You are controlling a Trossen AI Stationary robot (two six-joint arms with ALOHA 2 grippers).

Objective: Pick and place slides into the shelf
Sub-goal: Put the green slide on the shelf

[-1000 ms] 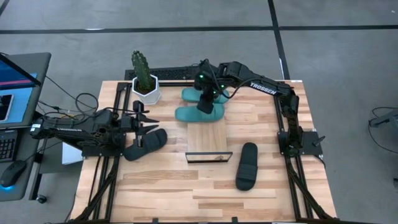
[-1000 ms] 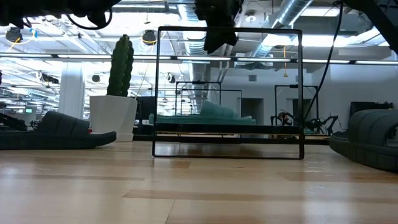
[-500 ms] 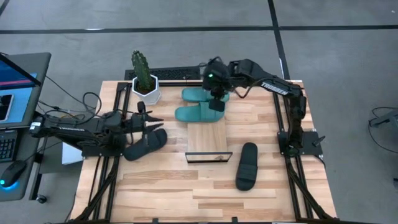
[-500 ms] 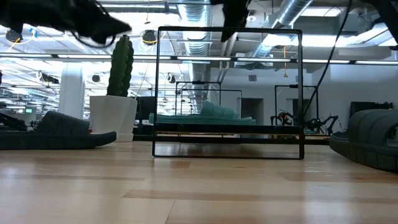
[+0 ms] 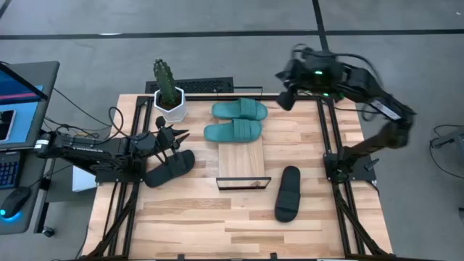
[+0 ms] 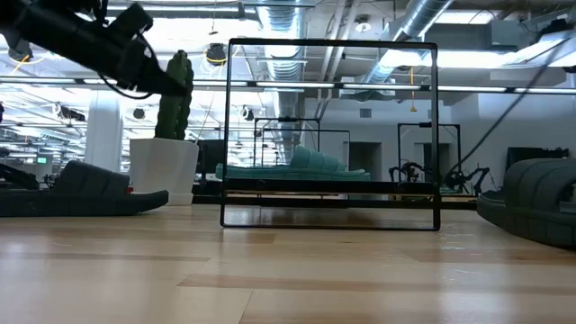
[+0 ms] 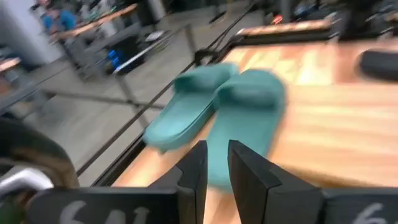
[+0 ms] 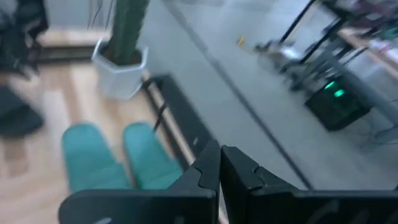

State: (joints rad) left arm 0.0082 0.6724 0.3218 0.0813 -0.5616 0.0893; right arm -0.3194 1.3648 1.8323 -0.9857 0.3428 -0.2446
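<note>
**Right arm clear of the teal pair, left arm poised over a black slide**

A second ago my right gripper (image 5: 285, 99) sat low over the two teal-green rubber slides (image 5: 235, 120); now it has swung up and right to above the far edge of the light-wood worktop (image 5: 239, 225), fingers (image 8: 208, 171) closed on nothing. The teal pair lies side by side near the far edge, on the far part of the long light-wood plank shelf with its thin black wire frame (image 5: 242, 165).

My left gripper (image 5: 174, 138) has edged toward the far end of the black rubber slide (image 5: 170, 167) by the left edge. It hovers just above and beyond that slide, not touching, fingers (image 7: 194, 177) a narrow gap apart and empty. The wrist camera looks across at the teal pair, not down at the black one.

The second black rubber slide (image 5: 287, 193) lies alone toward the near right, just beside the shelf's near end. I judge my left gripper goes to the teal pair next.
</note>
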